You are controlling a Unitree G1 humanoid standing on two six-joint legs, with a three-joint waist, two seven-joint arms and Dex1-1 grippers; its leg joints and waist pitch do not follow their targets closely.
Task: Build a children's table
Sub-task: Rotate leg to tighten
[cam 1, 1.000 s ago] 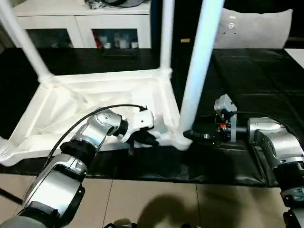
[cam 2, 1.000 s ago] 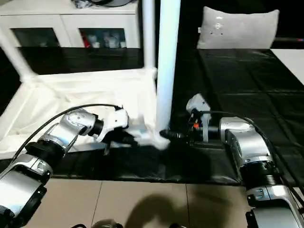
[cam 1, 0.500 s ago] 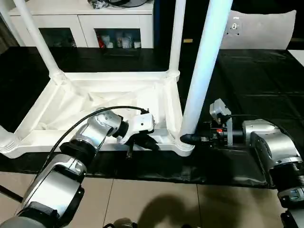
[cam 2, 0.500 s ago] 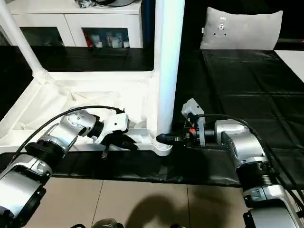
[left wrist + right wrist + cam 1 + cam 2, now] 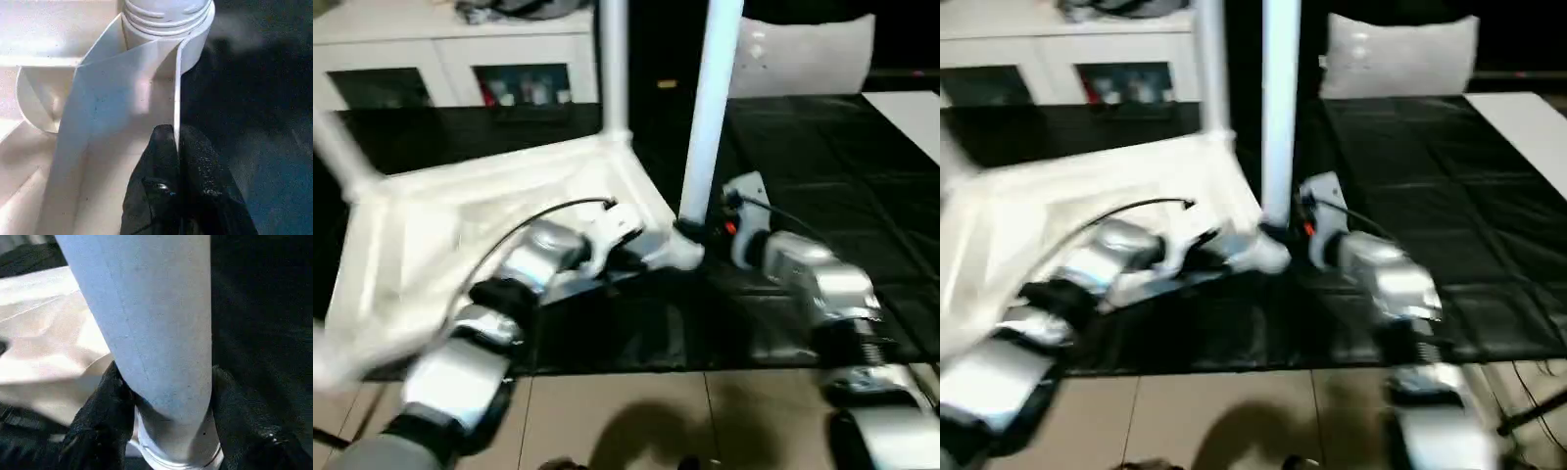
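The children's table lies upside down on the black work table, its white ribbed top (image 5: pixel 460 215) facing up. Legs stand in its corner sockets: the near right leg (image 5: pixel 710 108), a far leg (image 5: pixel 613 69) and a blurred one on the left (image 5: pixel 337 152). My left gripper (image 5: pixel 177 142) is shut on the thin rim wall of the top, just beside the near right socket (image 5: pixel 166 19). My right gripper (image 5: pixel 168 382) clasps the base of the near right leg (image 5: pixel 146 318), one black finger (image 5: pixel 105 401) on each side.
A white cabinet (image 5: pixel 460 49) stands behind the work table, and a grey cushion (image 5: pixel 803 59) lies at the back right. The black cover (image 5: pixel 822 166) stretches out to the right. Tiled floor (image 5: pixel 636 411) shows below the table's front edge.
The camera has swung. My right fingers have closed onto the leg's base. The top's near right corner now sits farther from the work table's front edge. The left grip is unchanged.
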